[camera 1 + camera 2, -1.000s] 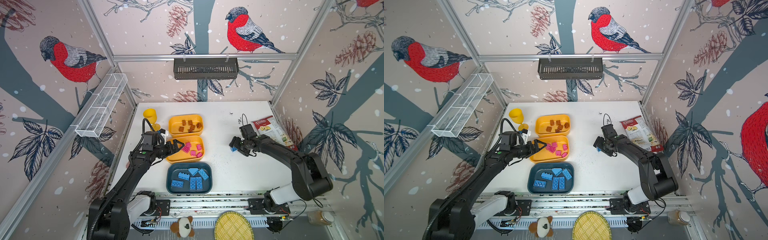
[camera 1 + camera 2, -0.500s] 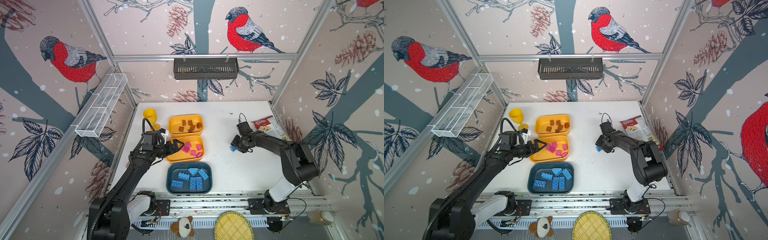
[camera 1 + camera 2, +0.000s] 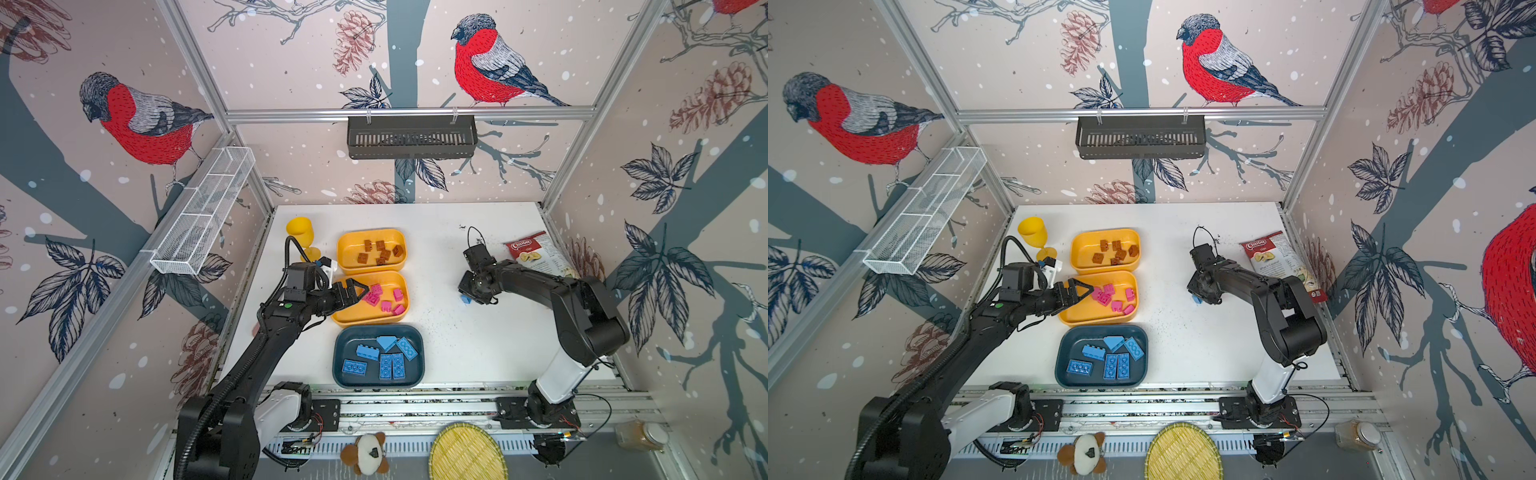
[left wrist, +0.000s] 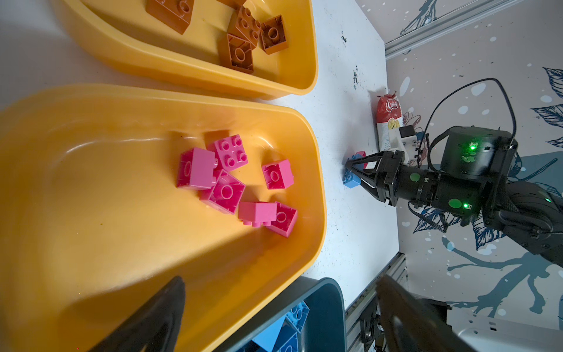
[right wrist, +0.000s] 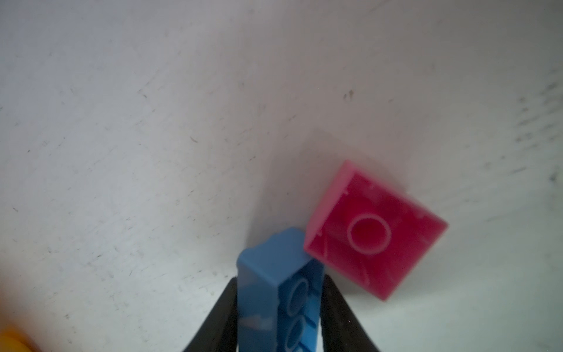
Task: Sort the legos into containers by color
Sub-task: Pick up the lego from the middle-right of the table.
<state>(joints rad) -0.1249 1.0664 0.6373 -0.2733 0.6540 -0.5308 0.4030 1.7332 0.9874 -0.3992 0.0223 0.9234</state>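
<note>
Three containers stand in a row at the table's left. The far yellow tray [image 3: 348, 245] holds brown legos. In the middle yellow tray [image 3: 363, 316] lie pink legos [image 4: 225, 176], and blue legos fill the near teal tray [image 3: 347, 344]. My left gripper [image 3: 360, 293] hangs open over the pink tray's left edge with nothing between its fingers [image 4: 152, 320]. To the right, my right gripper [image 3: 467, 296] is shut on a blue lego [image 5: 274, 274] that stands on edge on the white table. A loose pink lego [image 5: 374, 231] lies upside down and touches that blue one.
A yellow goblet [image 3: 301, 235] stands behind the left arm. A chips bag [image 3: 534, 253] lies at the right edge behind the right arm. A black basket [image 3: 411, 135] and a white wire basket [image 3: 203, 216] hang on the walls. A bamboo tray [image 3: 467, 453] lies below the front rail.
The right gripper's jaws have closed from wide onto the blue lego, and the right arm's elbow has swung left and back. The left arm has not moved.
</note>
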